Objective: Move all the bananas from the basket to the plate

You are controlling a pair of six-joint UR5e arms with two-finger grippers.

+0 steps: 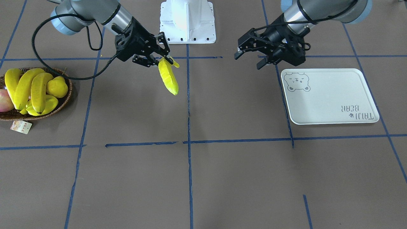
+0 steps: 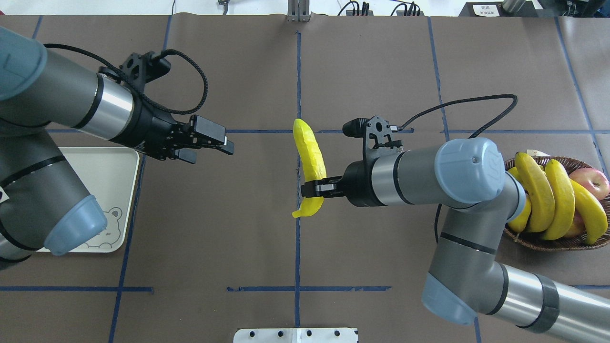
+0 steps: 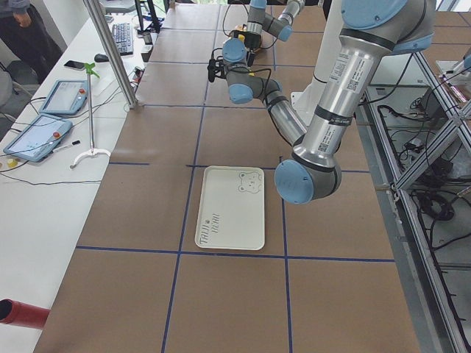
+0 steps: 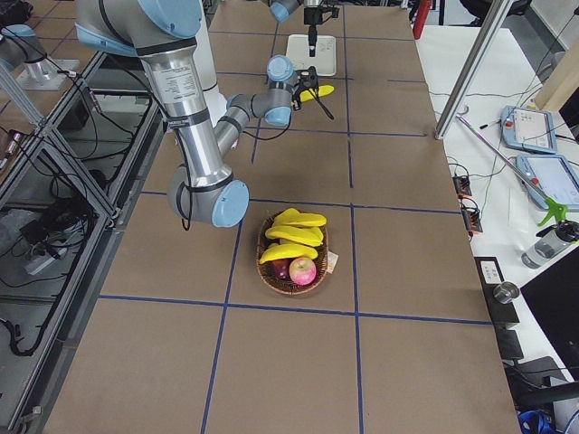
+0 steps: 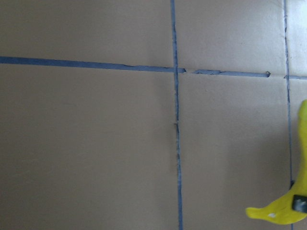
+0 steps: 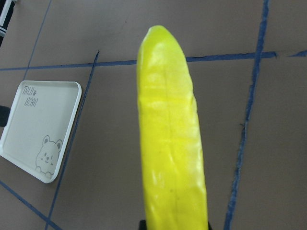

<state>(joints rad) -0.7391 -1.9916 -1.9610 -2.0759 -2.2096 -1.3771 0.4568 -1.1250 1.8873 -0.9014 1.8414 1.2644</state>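
My right gripper is shut on one yellow banana near its stem end and holds it above the middle of the table. The banana also shows in the overhead view, in the right wrist view, and its stem end in the left wrist view. My left gripper is open and empty, to the side of the held banana and above the bare table beside the plate. The plate is bare. The wicker basket holds three bananas.
The basket also holds a red apple and other yellow fruit; a paper tag lies beside it. The white robot base stands at the table's edge. Blue tape lines cross the brown table.
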